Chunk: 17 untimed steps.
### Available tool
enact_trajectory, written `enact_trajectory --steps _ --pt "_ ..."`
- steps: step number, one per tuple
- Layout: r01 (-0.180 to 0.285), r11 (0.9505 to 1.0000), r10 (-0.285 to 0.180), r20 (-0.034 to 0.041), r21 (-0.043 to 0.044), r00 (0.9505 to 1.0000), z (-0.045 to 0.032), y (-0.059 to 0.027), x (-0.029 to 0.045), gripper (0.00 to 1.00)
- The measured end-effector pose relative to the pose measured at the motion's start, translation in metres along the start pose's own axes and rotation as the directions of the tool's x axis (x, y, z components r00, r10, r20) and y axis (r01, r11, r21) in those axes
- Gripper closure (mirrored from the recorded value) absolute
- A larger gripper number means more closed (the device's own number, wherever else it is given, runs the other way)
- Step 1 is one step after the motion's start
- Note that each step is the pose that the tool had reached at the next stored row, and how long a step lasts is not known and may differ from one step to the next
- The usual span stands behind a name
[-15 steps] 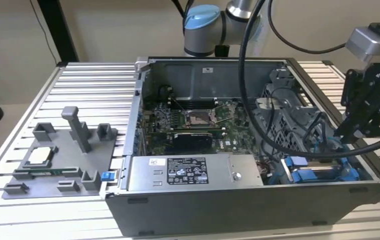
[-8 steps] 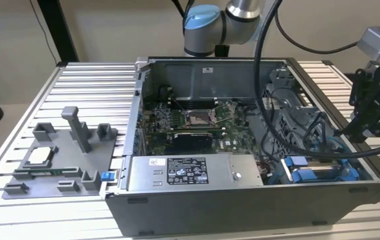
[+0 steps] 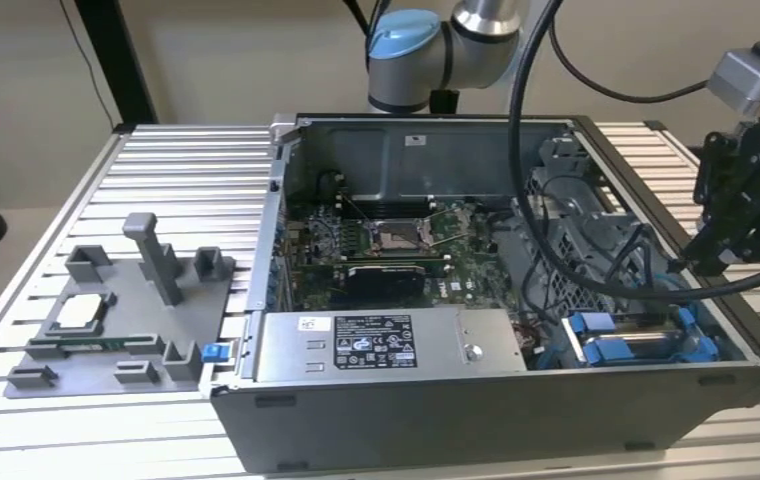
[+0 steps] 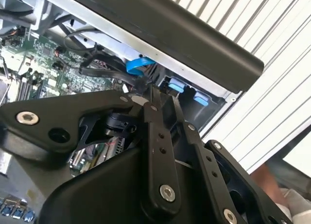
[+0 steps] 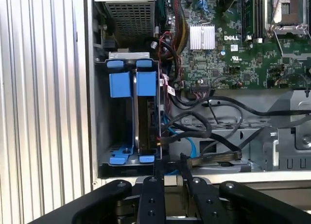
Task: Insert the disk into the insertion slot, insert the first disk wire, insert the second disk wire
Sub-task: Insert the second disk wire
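The disk [image 5: 146, 122] stands on edge in its blue frame inside the insertion slot [image 5: 116, 136], the blue-railed bay [image 3: 640, 345] at the case's near corner on the exterior view's right. My gripper [image 5: 171, 168] hovers just over the case wall beside that bay. Its fingers [image 4: 154, 112] are drawn close together, with the end of a thin blue disk wire [image 5: 191, 145] running in between them. In the second wrist view the blue wire [image 4: 136, 66] ends at a black plug right at my gripper [image 4: 153, 93]. A flat black wire [image 5: 214, 159] lies next to the fingertips.
The open case holds a green motherboard [image 3: 394, 240], a grey power supply box with a sticker [image 3: 373, 345] and a perforated cage [image 5: 129, 17]. Black cables loop beside the bay. A grey fixture [image 3: 113, 320] sits on the ribbed table at the exterior view's left.
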<state>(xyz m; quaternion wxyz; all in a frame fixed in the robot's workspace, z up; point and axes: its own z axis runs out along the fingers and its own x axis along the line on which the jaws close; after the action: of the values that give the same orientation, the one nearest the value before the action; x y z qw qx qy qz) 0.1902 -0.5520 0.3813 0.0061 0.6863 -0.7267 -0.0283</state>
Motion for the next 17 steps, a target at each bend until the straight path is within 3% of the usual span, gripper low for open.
enact_trajectory --steps 4,16,17 --pt "0.0 1.0 0.0 0.0001 -0.0001 1.0 0.0024 0.0 -0.0055 1.0" --pt "0.0 1.0 0.0 0.0014 0.0001 1.0 0.0065 -0.0011 -0.0064 1.0" --pt "0.0 1.0 0.0 0.0014 0.0001 1.0 0.0064 -0.0012 -0.0065 0.0"
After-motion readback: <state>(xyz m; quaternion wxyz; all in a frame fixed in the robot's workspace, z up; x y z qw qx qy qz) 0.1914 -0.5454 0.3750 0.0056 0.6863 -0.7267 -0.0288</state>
